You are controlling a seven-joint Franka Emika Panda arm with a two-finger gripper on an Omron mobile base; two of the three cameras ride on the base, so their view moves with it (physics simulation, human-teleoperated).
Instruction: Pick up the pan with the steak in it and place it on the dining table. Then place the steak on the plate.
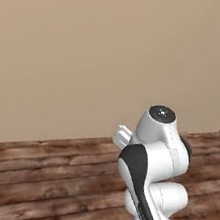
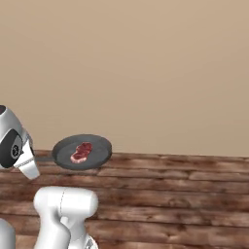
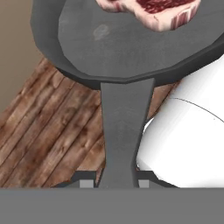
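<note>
Fingers [image 3: 86, 184] are clamped tight on the near end of the pan [image 2: 82, 151] handle, held aloft over wood floor. Rigid but end-heavy, I reckon; the steak [image 2: 81, 152] (loose, slick) could slide if tilted.

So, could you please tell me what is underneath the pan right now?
The pan is held in the air, steak inside; below it lies wooden floor. The floor straight beneath is hidden by the pan itself.
</note>
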